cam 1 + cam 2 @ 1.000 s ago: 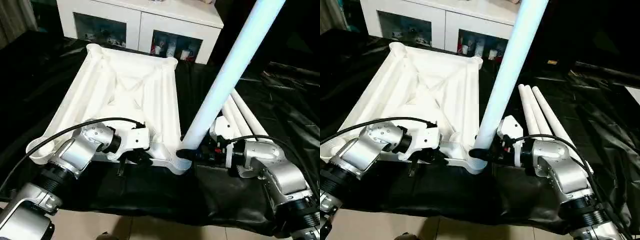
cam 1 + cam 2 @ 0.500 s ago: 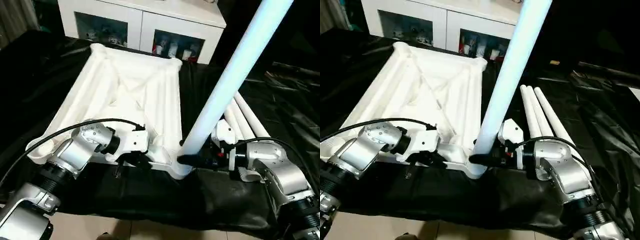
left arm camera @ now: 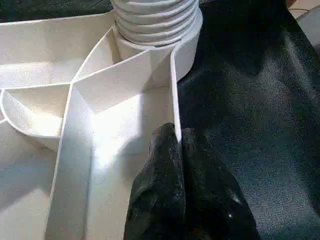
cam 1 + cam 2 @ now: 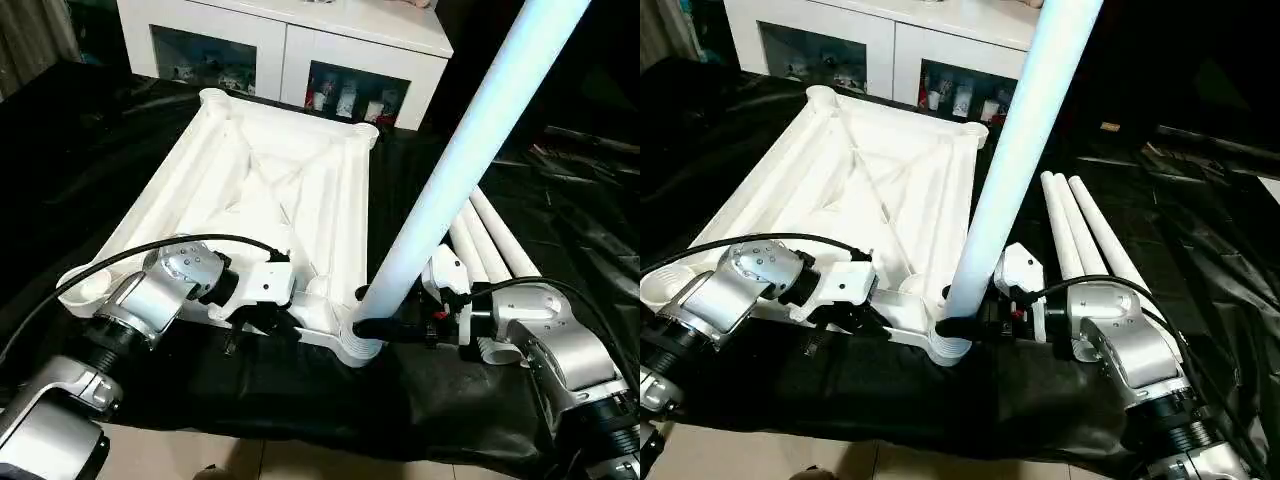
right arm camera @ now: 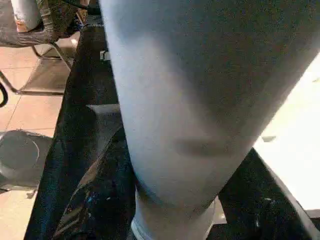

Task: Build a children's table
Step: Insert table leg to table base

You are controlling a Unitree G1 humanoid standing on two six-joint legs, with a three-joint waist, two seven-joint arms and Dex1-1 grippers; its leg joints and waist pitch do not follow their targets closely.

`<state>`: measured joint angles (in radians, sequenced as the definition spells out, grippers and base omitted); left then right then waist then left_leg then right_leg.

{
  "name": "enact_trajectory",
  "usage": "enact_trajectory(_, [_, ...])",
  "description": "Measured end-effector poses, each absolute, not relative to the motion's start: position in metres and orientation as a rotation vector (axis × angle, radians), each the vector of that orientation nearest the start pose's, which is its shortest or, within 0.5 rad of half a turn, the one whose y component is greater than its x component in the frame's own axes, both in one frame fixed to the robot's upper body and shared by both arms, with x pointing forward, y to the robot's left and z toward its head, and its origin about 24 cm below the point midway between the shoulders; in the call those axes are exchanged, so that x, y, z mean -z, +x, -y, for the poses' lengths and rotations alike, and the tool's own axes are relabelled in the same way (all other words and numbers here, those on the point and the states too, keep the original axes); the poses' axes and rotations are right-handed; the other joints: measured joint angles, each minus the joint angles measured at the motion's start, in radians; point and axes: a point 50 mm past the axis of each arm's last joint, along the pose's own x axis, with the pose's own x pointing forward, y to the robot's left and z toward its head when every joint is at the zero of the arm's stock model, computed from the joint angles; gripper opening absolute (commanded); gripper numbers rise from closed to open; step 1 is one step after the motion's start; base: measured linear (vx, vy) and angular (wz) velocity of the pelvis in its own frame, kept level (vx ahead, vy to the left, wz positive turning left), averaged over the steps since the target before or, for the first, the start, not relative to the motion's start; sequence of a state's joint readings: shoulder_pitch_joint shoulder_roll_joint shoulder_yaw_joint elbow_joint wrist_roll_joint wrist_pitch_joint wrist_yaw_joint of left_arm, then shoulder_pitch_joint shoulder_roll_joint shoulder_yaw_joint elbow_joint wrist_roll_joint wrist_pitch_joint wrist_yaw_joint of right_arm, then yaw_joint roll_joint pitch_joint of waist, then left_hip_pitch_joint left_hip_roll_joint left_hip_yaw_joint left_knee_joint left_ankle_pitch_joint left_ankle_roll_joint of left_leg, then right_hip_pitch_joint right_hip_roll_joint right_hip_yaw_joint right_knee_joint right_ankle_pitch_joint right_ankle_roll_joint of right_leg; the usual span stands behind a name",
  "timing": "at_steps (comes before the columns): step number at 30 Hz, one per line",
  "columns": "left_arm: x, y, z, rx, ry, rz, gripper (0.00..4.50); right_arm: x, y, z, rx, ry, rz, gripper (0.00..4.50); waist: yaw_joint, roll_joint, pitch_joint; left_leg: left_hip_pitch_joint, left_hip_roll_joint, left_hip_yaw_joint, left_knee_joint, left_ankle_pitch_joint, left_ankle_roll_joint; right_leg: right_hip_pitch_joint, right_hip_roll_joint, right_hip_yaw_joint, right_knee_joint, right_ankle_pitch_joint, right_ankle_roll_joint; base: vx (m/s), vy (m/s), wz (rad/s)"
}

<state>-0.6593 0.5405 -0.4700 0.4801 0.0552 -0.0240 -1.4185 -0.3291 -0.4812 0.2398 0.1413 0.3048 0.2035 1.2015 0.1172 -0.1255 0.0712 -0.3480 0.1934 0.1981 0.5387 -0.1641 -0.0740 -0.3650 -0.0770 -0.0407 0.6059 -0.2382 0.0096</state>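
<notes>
- Black crinkled cloth covers the desk (image 4: 90, 130); behind it stands a white cabinet (image 4: 290, 50) with glass doors.
- Children's table top (image 4: 270, 200) lies upside down on the cloth, its ribbed white plastic underside facing up, round sockets at the corners.
- Right pincer (image 4: 372, 326) pinches the base of a long smooth tapered leg (image 4: 460, 150) standing in the near threaded corner socket (image 3: 155, 22).
- Left pincer (image 3: 176, 145), pressed together, grips the top's thin near rim.
- Three spare legs (image 4: 1085, 225) lie side by side to the right.
</notes>
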Motion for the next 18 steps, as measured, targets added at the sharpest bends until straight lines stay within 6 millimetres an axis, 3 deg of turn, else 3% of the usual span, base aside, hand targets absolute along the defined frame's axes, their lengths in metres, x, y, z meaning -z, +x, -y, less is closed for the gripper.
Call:
enact_trajectory(4, [-0.078, 0.311, -0.146, 1.594, 0.766, -0.504, 0.00, -0.067, 0.272, 0.138, -1.365, -0.142, -0.209, 1.84, -0.005, 0.000, 0.000, 0.003, 0.000, 0.000, 0.001, 0.000, 0.000, 0.001, 0.000, 0.000, 0.002, 0.000, 0.000, 0.000, 0.000, 0.00])
enact_trajectory(7, [-0.077, 0.313, -0.149, 1.569, 0.771, -0.516, 0.00, -0.062, 0.274, 0.135, -1.332, -0.123, -0.198, 1.84, -0.009, 0.000, 0.000, 0.014, 0.000, -0.001, 0.000, 0.000, 0.000, 0.003, 0.000, 0.001, 0.001, -0.004, 0.007, -0.018, 0.001, -0.03])
enact_trajectory(10, [-0.077, 0.316, -0.153, 1.525, 0.775, -0.515, 0.00, -0.059, 0.280, 0.130, -1.278, -0.099, -0.187, 1.84, -0.018, 0.001, 0.001, 0.015, -0.002, -0.015, 0.000, 0.000, -0.001, 0.001, 0.000, -0.005, -0.005, -0.005, 0.009, -0.055, 0.010, -0.14])
enact_trajectory(18, [-0.078, 0.318, -0.167, 1.433, 0.749, -0.548, 0.00, -0.056, 0.295, 0.115, -1.176, -0.049, -0.178, 1.84, -0.057, 0.005, 0.005, 0.010, -0.007, -0.050, -0.005, 0.000, -0.001, 0.000, 0.000, -0.033, -0.049, -0.008, 0.004, -0.067, 0.039, -0.21])
